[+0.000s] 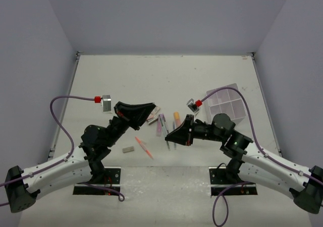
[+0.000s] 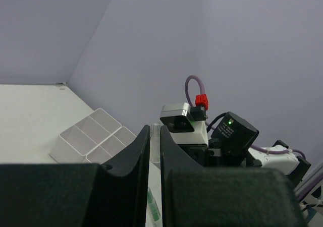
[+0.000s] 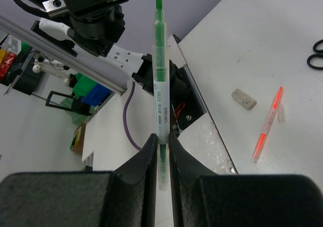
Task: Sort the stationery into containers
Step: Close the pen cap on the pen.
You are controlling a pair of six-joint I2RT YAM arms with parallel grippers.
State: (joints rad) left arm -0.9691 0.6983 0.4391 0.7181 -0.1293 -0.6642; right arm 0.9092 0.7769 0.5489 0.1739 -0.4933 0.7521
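Observation:
My right gripper (image 3: pixel 161 138) is shut on the capped end of a green highlighter (image 3: pixel 160 80). Its bare green tip points up, away from the gripper. My left gripper (image 2: pixel 155 131) is shut on a clear cap-like tube (image 2: pixel 155 145), with a bit of green low in the gap. Both grippers hang above the loose stationery, the left (image 1: pixel 150 109) and the right (image 1: pixel 169 136). The white divided tray (image 1: pixel 228 102) stands at the right, also seen as the tray (image 2: pixel 64 142) in the left wrist view.
On the table lie purple and orange markers (image 1: pixel 161 124), an orange pen (image 1: pixel 144 147) and a grey eraser (image 1: pixel 128 149). The right wrist view shows the eraser (image 3: pixel 244 99), the orange pen (image 3: pixel 266 128) and the scissors' black handles (image 3: pixel 316 55) at its right edge.

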